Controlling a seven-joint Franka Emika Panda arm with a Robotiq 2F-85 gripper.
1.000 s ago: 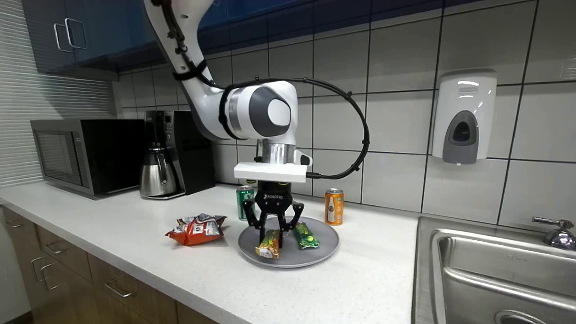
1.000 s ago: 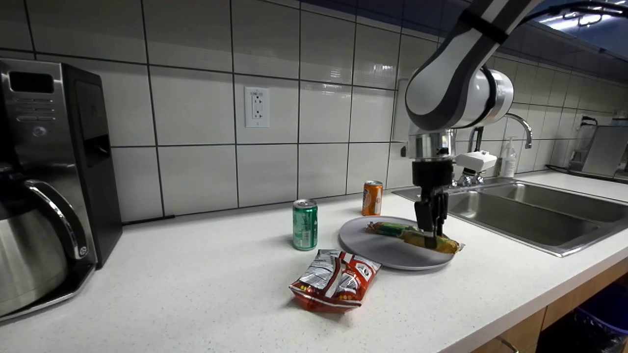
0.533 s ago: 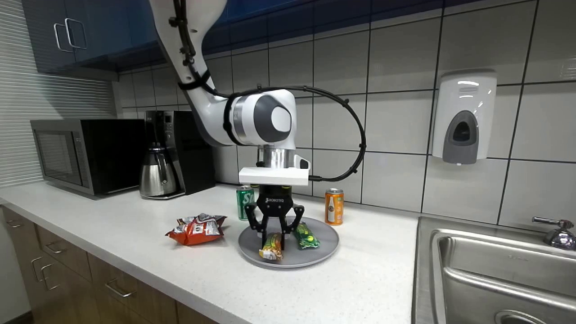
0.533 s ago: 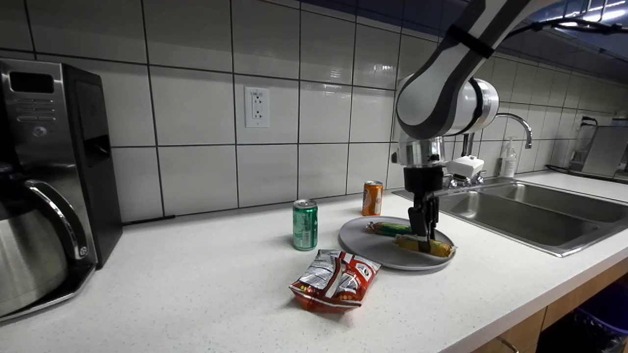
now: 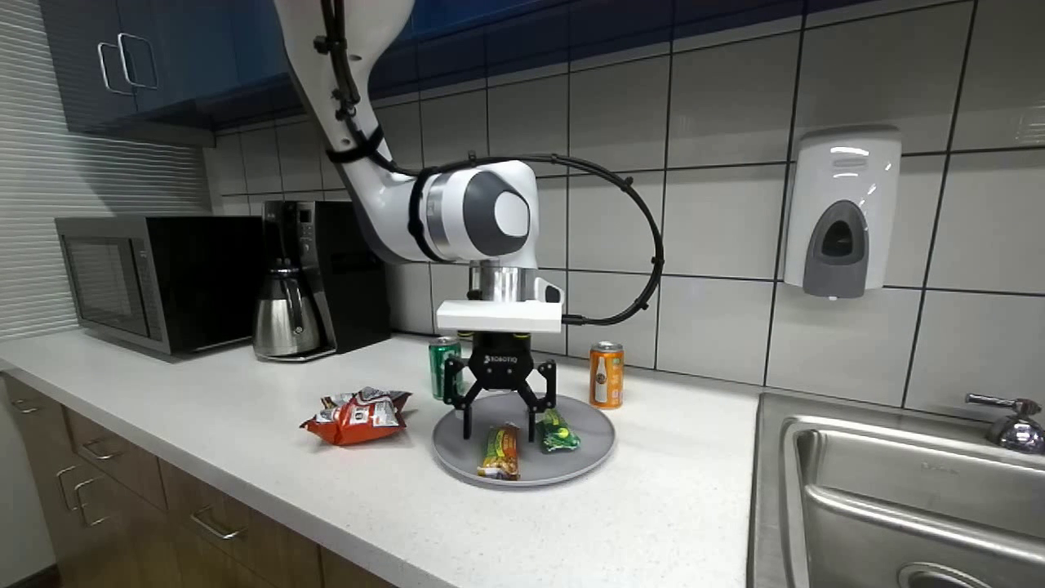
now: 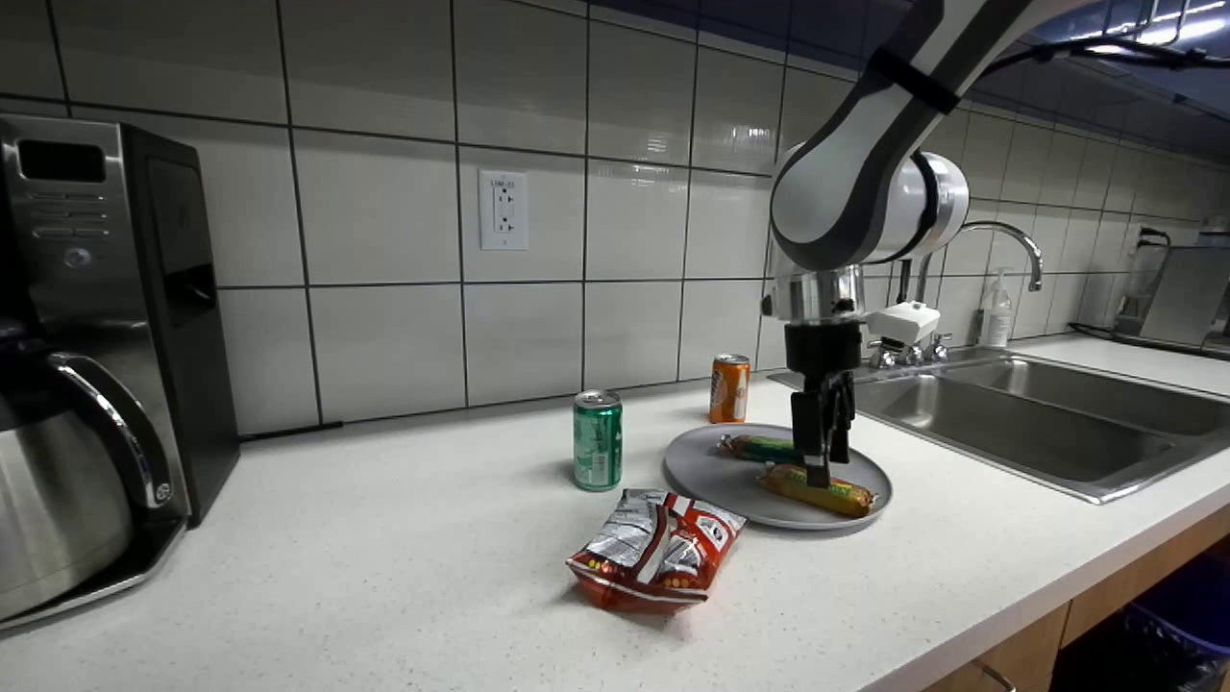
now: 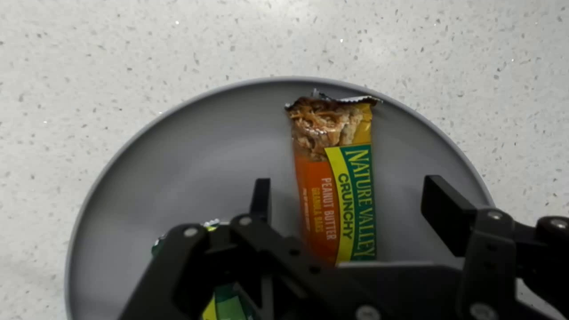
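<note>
- Black-and-grey microwave (image 5: 159, 282): boxy, flat smooth sides, on the white speckled countertop (image 5: 637, 523).
- Coffee maker (image 5: 355, 282): tall black block, hard edges; rounded shiny steel carafe (image 5: 287, 318) sits in it.
- Foil snack bag (image 5: 357, 416): red and silver, crumpled, puffy, glossy; lies on the countertop just left of the plate (image 5: 555, 468).
- Green soda can (image 5: 439, 359): metal cylinder, upright, partly behind the Robotiq gripper (image 5: 500, 434).
- Robotiq gripper: matte black, jointed links, two straight narrow fingers. Spread well apart, nothing in its hold; in the wrist view they straddle the Nature Valley granola bar (image 7: 338, 186) with a gap each side. Can't tell if the tips touch the plate.
- Nature Valley granola bar: rectangular packet, printed Crunchy Peanut Butter, orange, green and yellow film, slightly shiny. Lies on the plate between the fingers; crimped end reaches the rim.
- Plate: round, matte grey, smooth, thin raised rim.
- Green-wrapped bar (image 5: 559, 434): creased glossy film, on the plate right of the granola bar, partly covered by the gripper.
- Orange soda can (image 5: 606, 376): upright metal cylinder, behind the plate, just right.
- Soap dispenser (image 5: 845, 180): glossy white plastic, rounded corners, grey push panel, on tile wall (image 5: 722, 237) with dark grout.
- Steel sink (image 5: 770, 490): satin metal, rounded basin corners; chrome faucet handle (image 5: 1018, 433) behind.
</note>
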